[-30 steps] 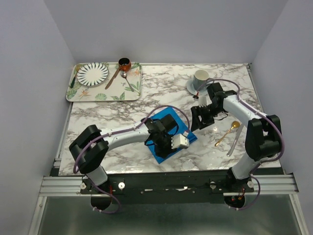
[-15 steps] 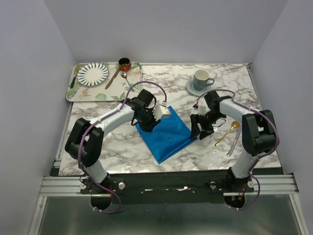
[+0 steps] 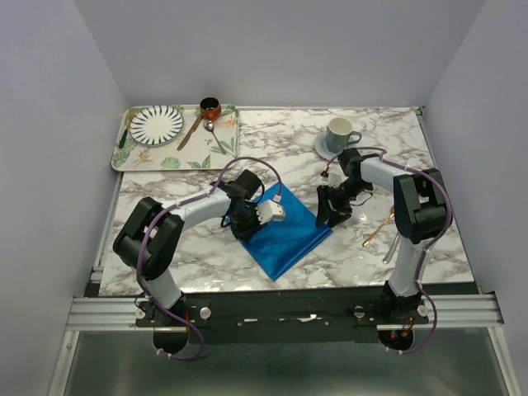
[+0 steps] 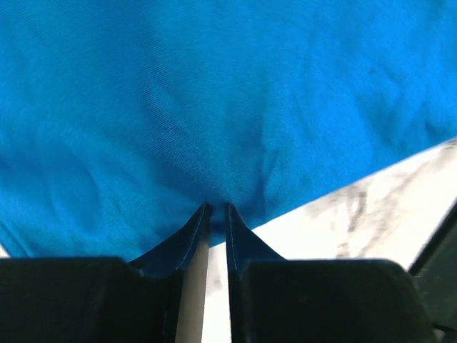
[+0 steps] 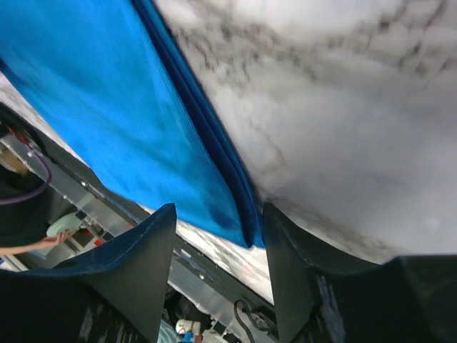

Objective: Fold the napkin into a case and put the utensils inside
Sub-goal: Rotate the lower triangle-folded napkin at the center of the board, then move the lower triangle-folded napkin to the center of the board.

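Left pincer (image 4: pixel 218 209) shifted, closed atop napkin (image 4: pixel 214 93), edges cropped

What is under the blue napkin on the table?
Only the marble table shows around the napkin. It lies flat, but anything beneath it is hidden. The gold spoon lies apart, on its right.

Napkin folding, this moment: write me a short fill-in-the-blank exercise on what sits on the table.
1. The napkin is plain ____ cloth.
2. The mug stands on a ____.
3. The right gripper has its jaws ____ around the napkin's edge.
4. The striped plate lies on the leaf-patterned ____.
Missing words: blue; saucer; open; tray.
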You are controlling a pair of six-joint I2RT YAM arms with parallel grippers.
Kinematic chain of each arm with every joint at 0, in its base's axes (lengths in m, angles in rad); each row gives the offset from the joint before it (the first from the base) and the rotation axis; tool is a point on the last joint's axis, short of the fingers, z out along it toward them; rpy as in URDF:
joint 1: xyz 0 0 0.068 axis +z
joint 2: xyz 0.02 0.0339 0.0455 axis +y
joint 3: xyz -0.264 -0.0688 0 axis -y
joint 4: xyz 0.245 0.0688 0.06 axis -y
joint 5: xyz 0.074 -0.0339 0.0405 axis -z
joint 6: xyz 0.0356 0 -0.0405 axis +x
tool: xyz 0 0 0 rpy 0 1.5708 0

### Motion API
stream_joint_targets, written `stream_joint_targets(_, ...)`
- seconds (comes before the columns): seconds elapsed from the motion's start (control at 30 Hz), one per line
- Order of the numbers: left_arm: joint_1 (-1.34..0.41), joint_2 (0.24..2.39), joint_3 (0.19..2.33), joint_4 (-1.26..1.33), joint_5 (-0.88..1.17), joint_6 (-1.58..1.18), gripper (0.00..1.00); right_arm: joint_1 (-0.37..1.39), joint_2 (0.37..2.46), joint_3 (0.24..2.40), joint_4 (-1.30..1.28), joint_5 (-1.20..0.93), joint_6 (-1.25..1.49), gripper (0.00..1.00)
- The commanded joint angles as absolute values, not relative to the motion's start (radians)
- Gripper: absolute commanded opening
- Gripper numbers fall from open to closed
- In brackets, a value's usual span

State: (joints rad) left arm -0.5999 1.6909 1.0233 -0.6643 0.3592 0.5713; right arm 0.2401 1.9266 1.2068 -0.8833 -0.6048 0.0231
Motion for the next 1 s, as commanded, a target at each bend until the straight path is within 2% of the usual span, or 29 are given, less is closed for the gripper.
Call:
stream_joint_targets(0.0, -0.702, 1.649, 0.977, -0.727, 0.454, 0.490, 0.21, 0.239, 2.015, 1.319, -0.827, -0.604, 0.031, 0.58)
stream_joint_targets(0.03, -0.728, 1.641, 0.974, -0.726, 0.478, 0.470, 0.21, 0.241, 2.026, 1.334, -0.827, -0.615, 0.035, 0.57)
stream_joint_targets(0.17, -0.795, 1.635, 1.009, -0.718, 0.519, 0.348, 0.32, 0.241, 2.042, 1.410, -0.862, -0.624, 0.022, 0.57)
stream_joint_targets(0.23, -0.772, 1.631, 1.038, -0.722, 0.517, 0.282, 0.34, 0.239, 1.992, 1.414, -0.877, -0.605, -0.020, 0.60)
stream_joint_targets(0.3, -0.723, 1.617, 1.080, -0.726, 0.518, 0.252, 0.41, 0.235, 1.939, 1.398, -0.890, -0.583, -0.037, 0.64)
stream_joint_targets(0.4, -0.669, 1.585, 1.117, -0.706, 0.496, 0.239, 0.42, 0.229, 1.843, 1.349, -0.896, -0.534, -0.054, 0.69)
stream_joint_targets(0.57, -0.580, 1.569, 1.135, -0.655, 0.443, 0.238, 0.43, 0.229, 1.770, 1.246, -0.881, -0.485, -0.009, 0.69)
stream_joint_targets(0.73, -0.540, 1.569, 1.123, -0.621, 0.443, 0.213, 0.44, 0.229, 1.821, 1.184, -0.868, -0.518, 0.052, 0.67)
stream_joint_targets(0.97, -0.505, 1.554, 1.095, -0.608, 0.454, 0.209, 0.45, 0.229, 1.901, 1.223, -0.842, -0.546, 0.092, 0.67)
